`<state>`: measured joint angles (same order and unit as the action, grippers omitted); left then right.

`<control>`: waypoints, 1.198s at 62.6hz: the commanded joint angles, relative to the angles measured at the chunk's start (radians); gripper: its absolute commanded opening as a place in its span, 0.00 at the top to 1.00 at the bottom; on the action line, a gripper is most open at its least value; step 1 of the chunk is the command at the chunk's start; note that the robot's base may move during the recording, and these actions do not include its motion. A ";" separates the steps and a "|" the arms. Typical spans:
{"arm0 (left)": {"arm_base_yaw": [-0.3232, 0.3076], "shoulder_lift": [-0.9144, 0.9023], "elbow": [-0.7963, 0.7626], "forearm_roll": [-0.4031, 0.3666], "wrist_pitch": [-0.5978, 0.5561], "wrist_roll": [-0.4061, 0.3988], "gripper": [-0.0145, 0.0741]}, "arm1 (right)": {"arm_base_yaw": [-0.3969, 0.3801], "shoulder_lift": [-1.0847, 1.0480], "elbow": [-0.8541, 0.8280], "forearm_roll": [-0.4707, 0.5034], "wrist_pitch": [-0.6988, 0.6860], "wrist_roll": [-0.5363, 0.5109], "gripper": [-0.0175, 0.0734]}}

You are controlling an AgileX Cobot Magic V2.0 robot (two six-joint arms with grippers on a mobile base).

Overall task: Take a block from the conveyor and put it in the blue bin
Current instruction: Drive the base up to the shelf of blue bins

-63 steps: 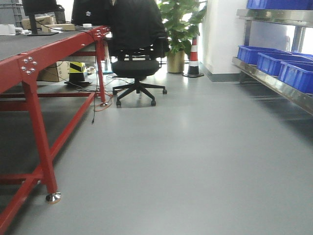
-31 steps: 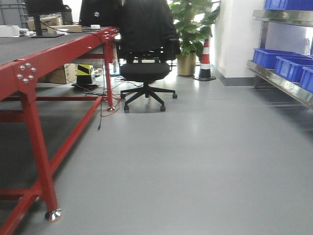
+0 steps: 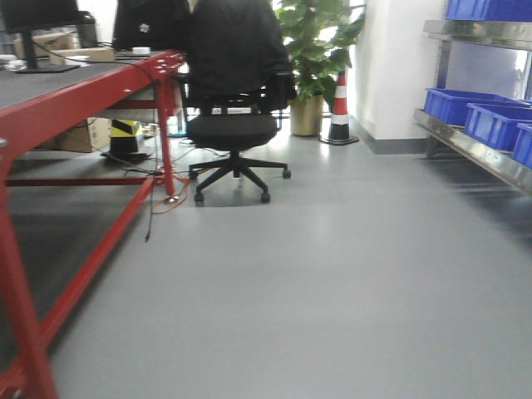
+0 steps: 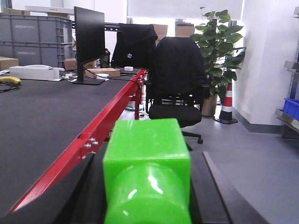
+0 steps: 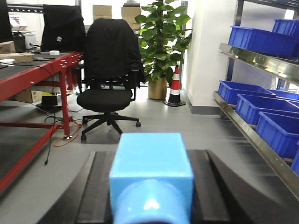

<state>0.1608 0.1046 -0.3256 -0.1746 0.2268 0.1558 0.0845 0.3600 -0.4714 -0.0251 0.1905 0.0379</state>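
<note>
Left gripper [image 4: 148, 200] is clamped on a green block [image 4: 147, 144], dark fingers [image 4: 212, 191] pressed against both its sides. It sits just beside the conveyor [image 4: 42, 116], on the aisle side of the red edge. Right gripper [image 5: 152, 200] has a light blue block [image 5: 152, 158] pinched the same way, farther out from the conveyor, over grey floor. Blue bins [image 5: 254, 91] line a steel rack [image 5: 261, 62] across the aisle from the conveyor. A black office chair [image 3: 233, 125] stands by the conveyor's far end, with a potted plant [image 3: 312, 41] just beyond it.
</note>
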 commanded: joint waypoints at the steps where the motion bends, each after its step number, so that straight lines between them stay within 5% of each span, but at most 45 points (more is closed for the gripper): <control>1: 0.002 -0.001 -0.004 -0.005 -0.013 -0.006 0.96 | -0.001 -0.003 -0.008 -0.007 -0.017 0.000 0.99; 75: 0.002 -0.001 -0.004 -0.005 -0.013 -0.006 0.96 | -0.001 -0.003 -0.008 -0.007 -0.017 0.000 0.99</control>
<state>0.1608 0.1046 -0.3256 -0.1746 0.2268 0.1558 0.0845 0.3600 -0.4714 -0.0251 0.1905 0.0398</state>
